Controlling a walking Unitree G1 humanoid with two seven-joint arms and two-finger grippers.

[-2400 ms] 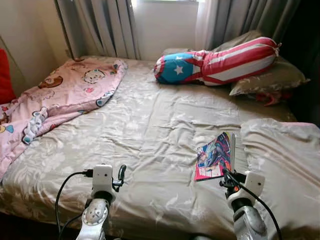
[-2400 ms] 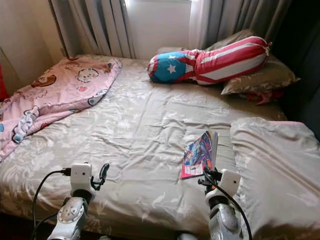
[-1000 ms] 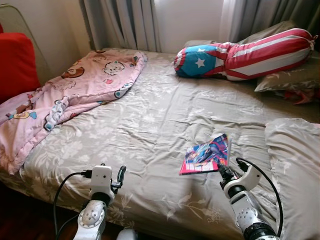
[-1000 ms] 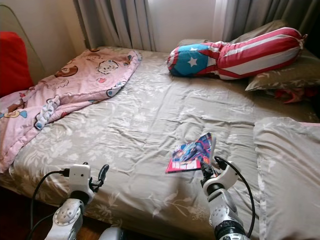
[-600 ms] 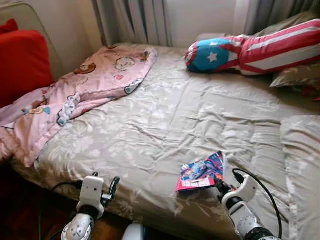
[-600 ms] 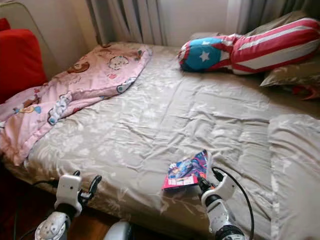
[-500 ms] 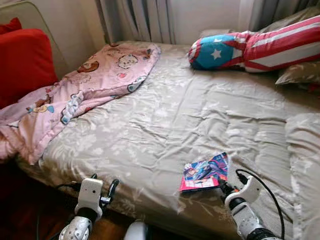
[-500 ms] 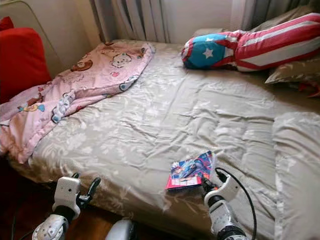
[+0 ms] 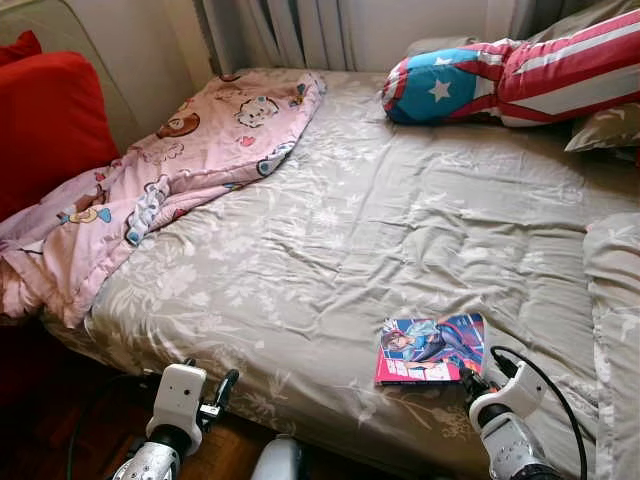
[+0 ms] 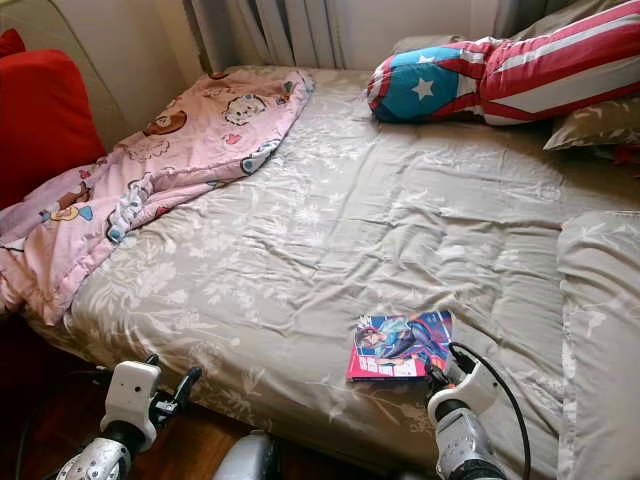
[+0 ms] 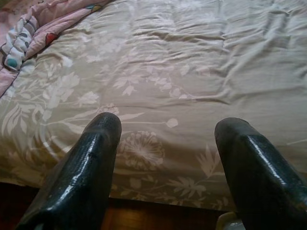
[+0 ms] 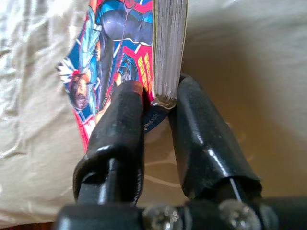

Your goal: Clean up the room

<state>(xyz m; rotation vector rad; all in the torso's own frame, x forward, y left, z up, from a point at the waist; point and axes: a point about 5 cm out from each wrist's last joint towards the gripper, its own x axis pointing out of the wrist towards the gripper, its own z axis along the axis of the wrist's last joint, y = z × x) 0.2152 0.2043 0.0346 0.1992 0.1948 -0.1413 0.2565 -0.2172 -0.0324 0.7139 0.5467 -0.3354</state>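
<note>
Our two silver arms, black-fingered

Our left gripper (image 9: pixel 222 392) and right gripper (image 9: pixel 470 382) each sit on a white wrist block above ribbed silver forearms; black cables loop off both, and glossy black fingers (image 12: pixel 120 129) end near silver screws.

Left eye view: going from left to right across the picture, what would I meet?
Red cushion → pink cartoon blanket → left gripper, hovering open at the bed's edge → comic book → right gripper, shut on the book's corner → grey pillow at the right edge.
</note>
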